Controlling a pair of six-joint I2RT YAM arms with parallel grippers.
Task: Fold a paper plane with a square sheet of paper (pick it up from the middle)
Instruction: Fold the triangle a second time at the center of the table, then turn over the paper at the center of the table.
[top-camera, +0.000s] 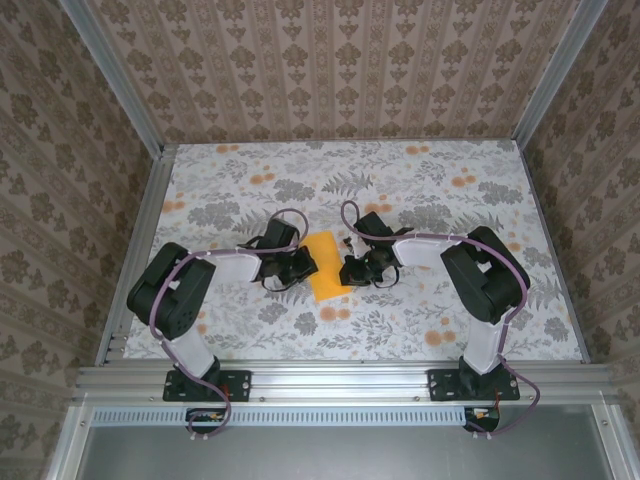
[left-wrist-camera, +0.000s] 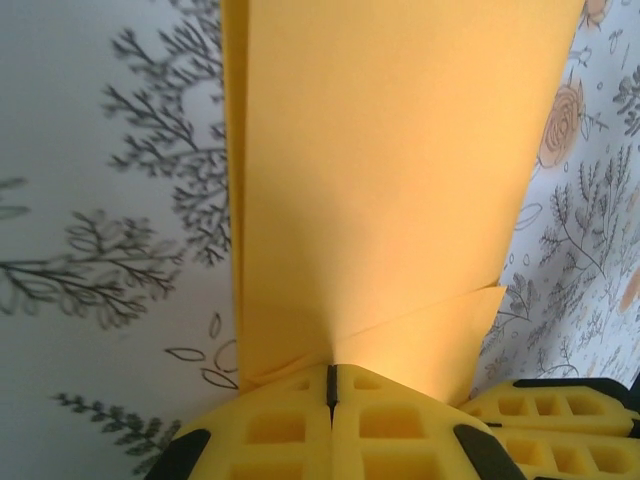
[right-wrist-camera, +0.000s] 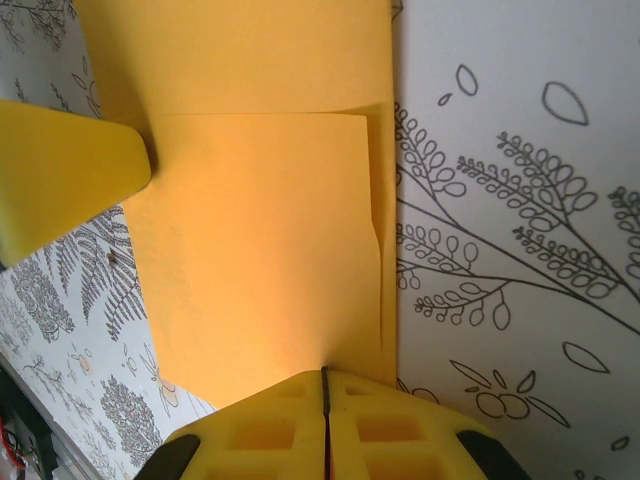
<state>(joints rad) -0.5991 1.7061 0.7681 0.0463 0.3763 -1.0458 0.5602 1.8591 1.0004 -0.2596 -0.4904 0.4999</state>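
Left gripper (left-wrist-camera: 331, 372), right gripper (right-wrist-camera: 324, 376) clamped on opposite sheet (top-camera: 324, 262) edges; open tabletop (top-camera: 400, 170) around

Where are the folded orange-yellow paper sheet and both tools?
Folded orange-yellow paper sheet (top-camera: 326, 264): top view, its middle.
Left tool (left-wrist-camera: 331, 378): left wrist view, seam between shut fingertips.
Right tool (right-wrist-camera: 324, 382): right wrist view, seam between shut fingertips.

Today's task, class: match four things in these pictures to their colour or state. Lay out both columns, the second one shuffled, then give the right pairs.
Things:
1. left hand
2. right hand
3. sheet of paper
4. table cover

Colour or state:
A. orange-yellow, folded over
B. white with grey leaves and orange blossoms
C. shut on the paper's right edge
D. shut on the paper's left edge

Pairs: 1-D, 2-C, 3-A, 4-B
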